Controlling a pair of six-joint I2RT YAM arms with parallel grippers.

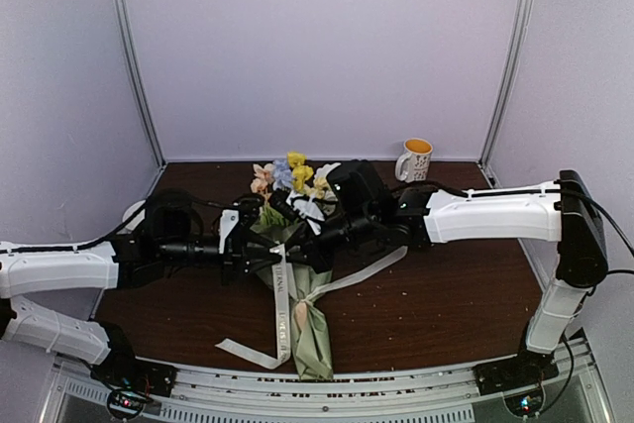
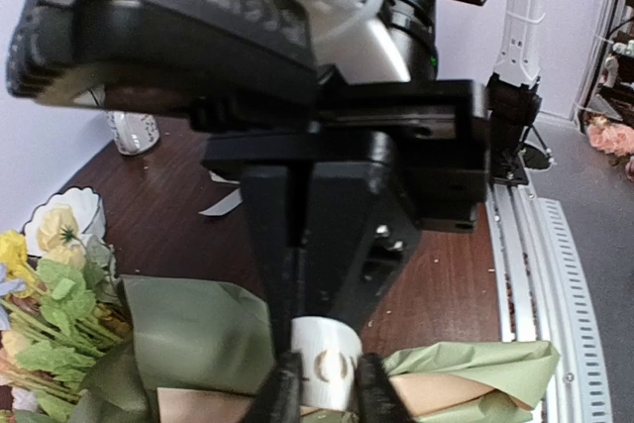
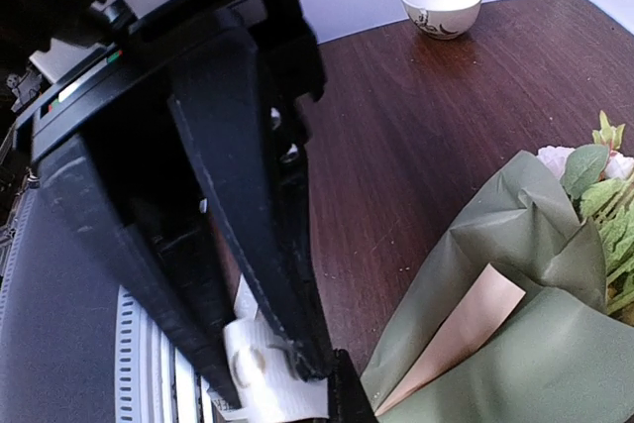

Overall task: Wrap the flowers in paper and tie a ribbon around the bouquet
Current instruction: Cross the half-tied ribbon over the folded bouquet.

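The bouquet lies on the tabletop near the middle, its narrow end pointing to the near edge. The flowers are at the far end, yellow, peach, pale blue and cream. The paper is wrapped round the stems with the sage side out. A peach fold shows at the overlap.

The ribbon crosses the middle of the cone. One tail runs along the bouquet to the near edge and curls left there. The other tail trails off to the right across the wood.

Both arms meet over the bouquet's middle. The left hand reaches in from the left. Its fingers are narrowed to a small gap and press on either side of a band of ribbon just above the paper. The right hand comes in from the right and slants down. Its fingers are closed tight on a piece of the same ribbon, right beside the left hand's tips.

A white mug with a yellow inside stands at the far right. A white bowl sits at the far left, well apart from the bouquet.
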